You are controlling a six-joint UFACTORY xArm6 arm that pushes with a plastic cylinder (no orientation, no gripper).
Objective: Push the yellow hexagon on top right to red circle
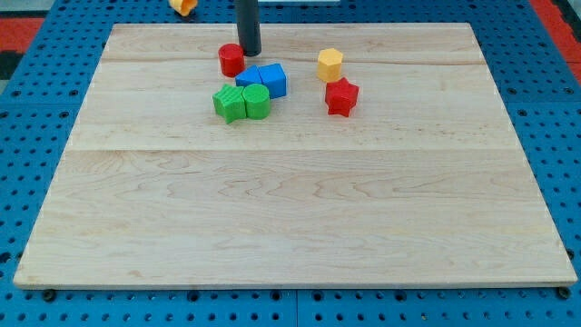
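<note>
The arm carries no claw, so there is nothing to be released or clenched; it ends in a dark rod whose tip (250,53) rests on the wooden table (290,218) near the view's top. Taking the red circle (231,60) as the landmark, the tip sits just beside it on the view's right and slightly toward the top, so near that whether the two touch cannot be told.

The yellow hexagon (330,64) lies well to the view's right of the red circle, at about the same height, apart from it and from the tip. Just below the hexagon, nearly touching it, sits a red star-like block (341,97).

Below and to the right of the red circle are two blue blocks, the blue cube (272,80) and a second blue block (249,77) partly hidden behind the green ones, its shape unclear. Directly below the red circle stand a green block (229,103) of unclear shape and a green cylinder (256,101), side by side and touching.

A small orange-yellow block (183,5) lies off the table, up and to the left of the red circle
</note>
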